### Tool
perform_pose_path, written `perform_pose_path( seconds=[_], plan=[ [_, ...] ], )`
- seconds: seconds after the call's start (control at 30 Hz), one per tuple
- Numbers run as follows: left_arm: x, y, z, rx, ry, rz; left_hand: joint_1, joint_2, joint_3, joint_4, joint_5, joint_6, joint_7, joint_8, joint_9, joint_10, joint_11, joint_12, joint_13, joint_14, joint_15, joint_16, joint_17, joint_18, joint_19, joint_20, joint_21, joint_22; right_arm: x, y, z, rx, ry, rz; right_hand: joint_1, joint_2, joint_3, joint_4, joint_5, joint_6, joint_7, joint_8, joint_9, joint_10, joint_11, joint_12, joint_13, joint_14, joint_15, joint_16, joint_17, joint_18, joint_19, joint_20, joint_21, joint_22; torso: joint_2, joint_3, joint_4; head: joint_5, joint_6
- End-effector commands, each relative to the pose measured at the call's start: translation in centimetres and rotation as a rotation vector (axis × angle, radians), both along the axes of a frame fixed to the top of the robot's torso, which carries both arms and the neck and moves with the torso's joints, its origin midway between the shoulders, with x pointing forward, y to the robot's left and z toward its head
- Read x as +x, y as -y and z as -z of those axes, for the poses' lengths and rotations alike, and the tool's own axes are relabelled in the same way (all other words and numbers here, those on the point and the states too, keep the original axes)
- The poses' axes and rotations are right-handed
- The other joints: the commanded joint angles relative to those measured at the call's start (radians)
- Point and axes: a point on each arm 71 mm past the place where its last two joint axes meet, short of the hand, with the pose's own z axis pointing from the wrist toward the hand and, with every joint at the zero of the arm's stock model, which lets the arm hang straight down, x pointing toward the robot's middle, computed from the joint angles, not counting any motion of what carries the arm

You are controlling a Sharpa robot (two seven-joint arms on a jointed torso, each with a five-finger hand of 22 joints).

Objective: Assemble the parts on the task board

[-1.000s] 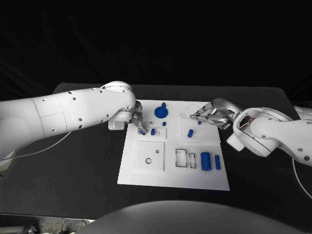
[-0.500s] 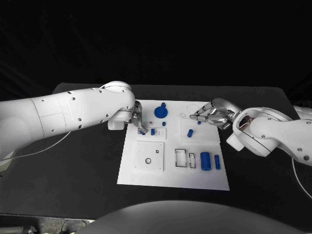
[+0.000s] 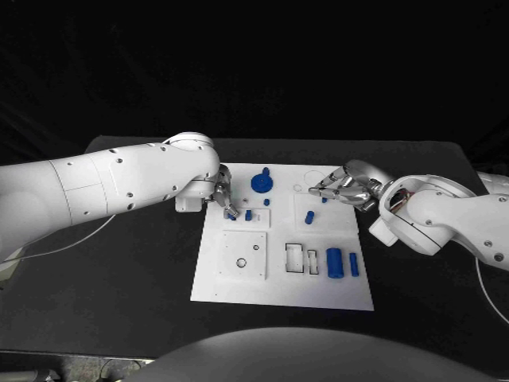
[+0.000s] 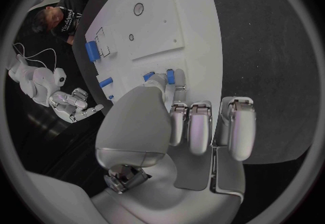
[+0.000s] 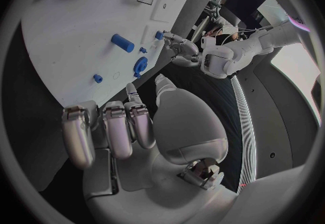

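Two hands work over the task board [image 3: 238, 278], the white plate lying mid-table. At the board's left edge, the left hand [image 3: 223, 196] reaches down with its fingertips [image 4: 164, 80] closed around a small blue peg [image 3: 233, 213]. Just beside it stands another blue peg [image 3: 249, 215], and a round blue part [image 3: 262, 184] sits near the far edge. Further right lie a slanted blue pin [image 3: 309, 216] and two blue cylinders [image 3: 336, 263]. The right hand [image 3: 344, 188] hovers over the far right corner, fingers curled, holding nothing.
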Motion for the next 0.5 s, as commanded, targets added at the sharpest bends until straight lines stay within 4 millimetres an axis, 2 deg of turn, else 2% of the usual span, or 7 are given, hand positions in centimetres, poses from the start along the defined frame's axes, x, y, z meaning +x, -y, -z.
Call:
perform_pose_path(
  seconds=[0.03, 0.23, 0.4, 0.5],
  plan=[
    [-0.21, -0.45, 0.38, 0.06, -0.032, -0.015, -0.009, -0.002, 0.004, 0.001, 0.0, 0.001, -0.005, 0.002, 0.002, 0.106, -0.003, 0.002, 0.263, 0.106, -0.003, 0.003, 0.263, -0.015, 0.103, -0.001, 0.002, 0.263, -0.05, -0.1, 0.01, -0.006, 0.004, -0.013, 0.003, 0.004, -0.003, -0.003, 0.006, -0.002, 0.005, 0.005, -0.001, 0.107, 0.008, -0.005, 0.263, 0.102, 0.008, 0.004, 0.263, -0.014, 0.107, 0.008, 0.004, 0.263, 0.0, 0.0002, -0.0002, 0.001, 0.0],
    [-0.11, -0.53, 0.38, 0.06, -0.03, -0.021, -0.087, -0.023, -0.017, 0.002, -0.003, -0.011, 0.0, -0.005, 0.001, 0.106, 0.001, 0.002, 0.263, 0.106, 0.002, 0.003, 0.263, -0.015, 0.103, -0.001, 0.002, 0.263, -0.05, -0.07, 0.01, -0.006, 0.004, -0.013, 0.003, 0.004, -0.003, -0.003, 0.006, -0.002, 0.005, 0.005, -0.001, 0.107, 0.008, -0.005, 0.263, 0.102, 0.008, 0.004, 0.263, -0.014, 0.107, 0.008, 0.004, 0.263, 0.0, -0.0001, 0.0003, 0.001, 0.0],
    [-0.01, -0.57, 0.35, 0.052, -0.022, -0.027, -0.235, -0.038, -0.088, 0.003, -0.007, -0.023, 0.013, -0.019, -0.011, 0.106, 0.013, 0.002, 0.263, 0.106, 0.008, 0.003, 0.263, -0.015, 0.103, 0.002, 0.002, 0.263, -0.07, -0.05, 0.0, -0.006, 0.003, -0.013, 0.003, 0.004, -0.003, -0.003, 0.006, -0.002, 0.005, 0.005, -0.001, 0.107, 0.008, -0.005, 0.263, 0.102, 0.008, 0.004, 0.263, -0.014, 0.107, 0.008, 0.004, 0.263, 0.001, -0.0003, 0.0002, 0.0, 0.0],
    [0.06, -0.55, 0.32, 0.043, -0.015, -0.031, -0.291, -0.036, -0.12, 0.004, -0.023, -0.021, 0.015, -0.02, -0.014, 0.106, 0.015, 0.002, 0.263, 0.106, 0.011, 0.003, 0.263, -0.015, 0.103, 0.005, 0.002, 0.263, -0.07, -0.03, 0.0, -0.006, 0.003, -0.013, 0.003, 0.004, -0.003, -0.003, 0.006, -0.002, 0.005, 0.005, -0.001, 0.107, 0.008, -0.005, 0.263, 0.102, 0.008, 0.004, 0.263, -0.014, 0.107, 0.008, 0.004, 0.263, 0.0, -0.0004, 0.0003, 0.0, 0.0]
  ],
)
